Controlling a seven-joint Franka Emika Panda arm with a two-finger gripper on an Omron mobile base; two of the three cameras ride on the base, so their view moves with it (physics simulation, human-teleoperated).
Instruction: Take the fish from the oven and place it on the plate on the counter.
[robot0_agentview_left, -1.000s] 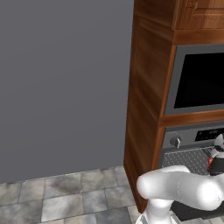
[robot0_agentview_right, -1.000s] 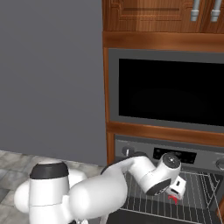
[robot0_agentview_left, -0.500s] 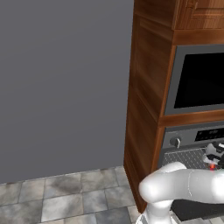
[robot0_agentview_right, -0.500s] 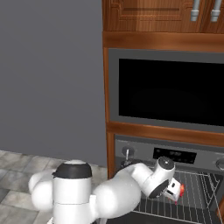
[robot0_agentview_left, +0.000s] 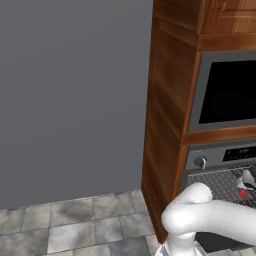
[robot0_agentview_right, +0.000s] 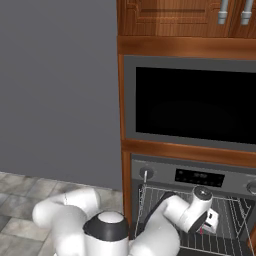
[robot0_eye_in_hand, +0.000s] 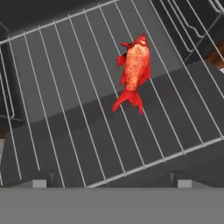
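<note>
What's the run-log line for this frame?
phase: reach into oven | gripper: open, empty, above wire rack | fish: lying on rack, untouched | plate: not reached

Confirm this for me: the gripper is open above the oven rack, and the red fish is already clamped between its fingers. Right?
Not quite. The fish is not clamped: in the hand view it lies free on the oven rack, ahead of the fingertips and apart from them. The rest holds: the gripper is open above the rack.
</note>
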